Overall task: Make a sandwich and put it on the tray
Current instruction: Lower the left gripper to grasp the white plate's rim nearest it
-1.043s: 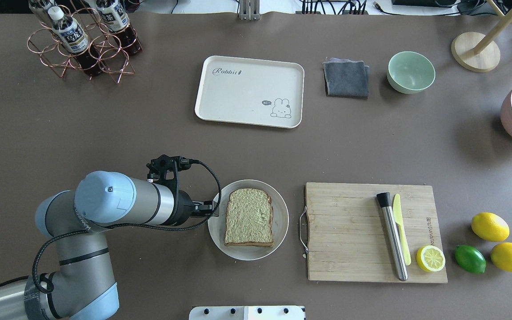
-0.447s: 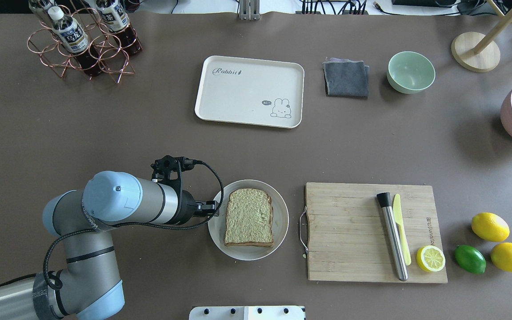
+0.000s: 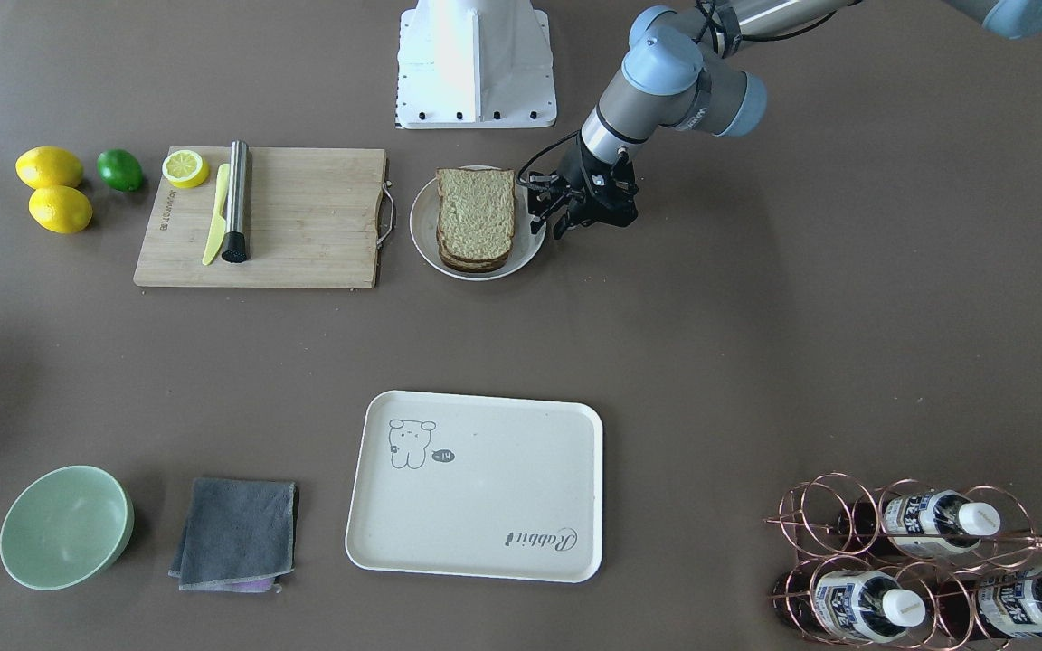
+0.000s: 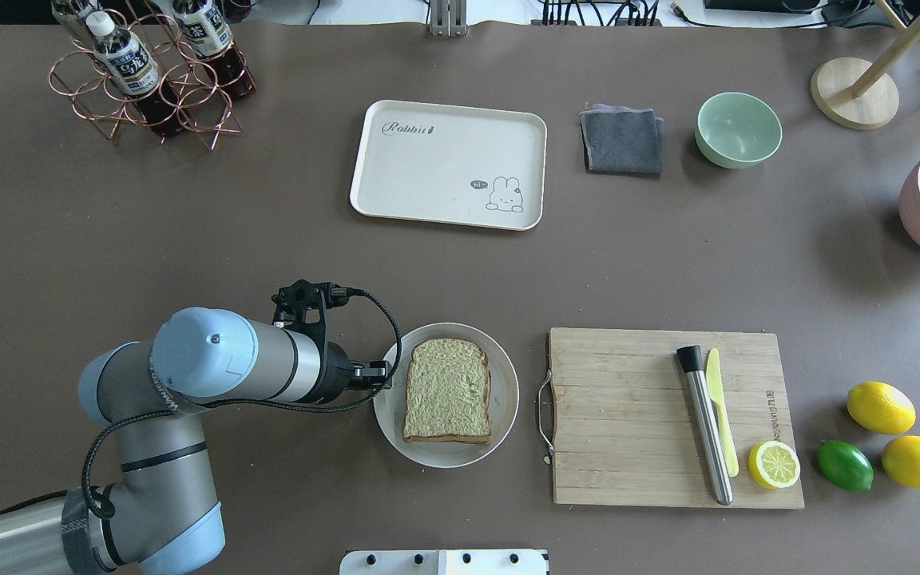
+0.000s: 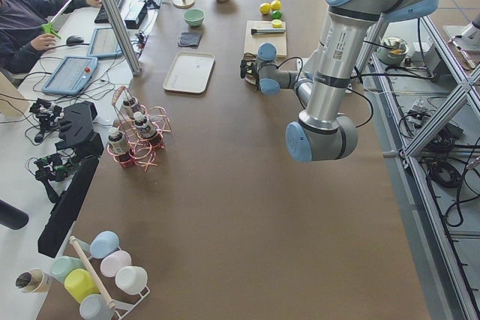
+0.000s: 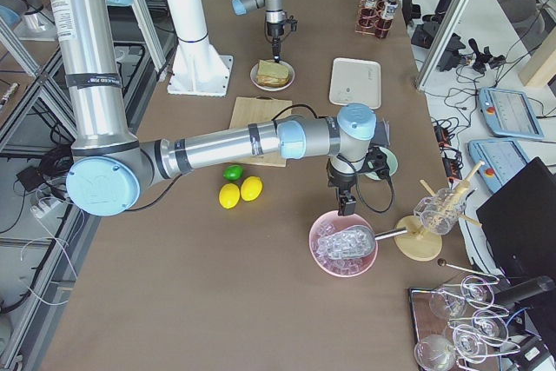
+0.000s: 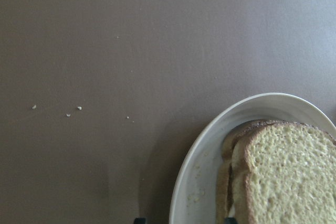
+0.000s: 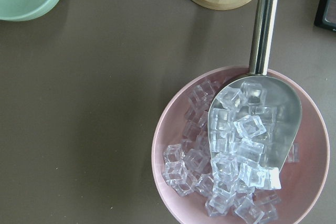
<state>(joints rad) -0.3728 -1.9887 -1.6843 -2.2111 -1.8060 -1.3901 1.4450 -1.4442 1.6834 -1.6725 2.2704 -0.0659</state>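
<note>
We judged the task partly done. The sandwich (image 4: 447, 390) sat stacked on the round plate (image 4: 506, 395), just ahead of the left gripper (image 4: 378, 374). Whether the egg lay between the slices we could not tell. What remained was the carry to the tray (image 4: 428, 184), which lay well off to the gripper's side, farther from the robot, with open tabletop between.

The jaws stood apart and gripped nothing; in the wrist view one tip showed outside the plate's near rim and one by the crust. The cutting board (image 4: 620, 415) lay beside the plate.

The right gripper (image 6: 346, 206) hung far off over the ice bowl (image 8: 156, 150); we could not tell how wide it stood.
</note>
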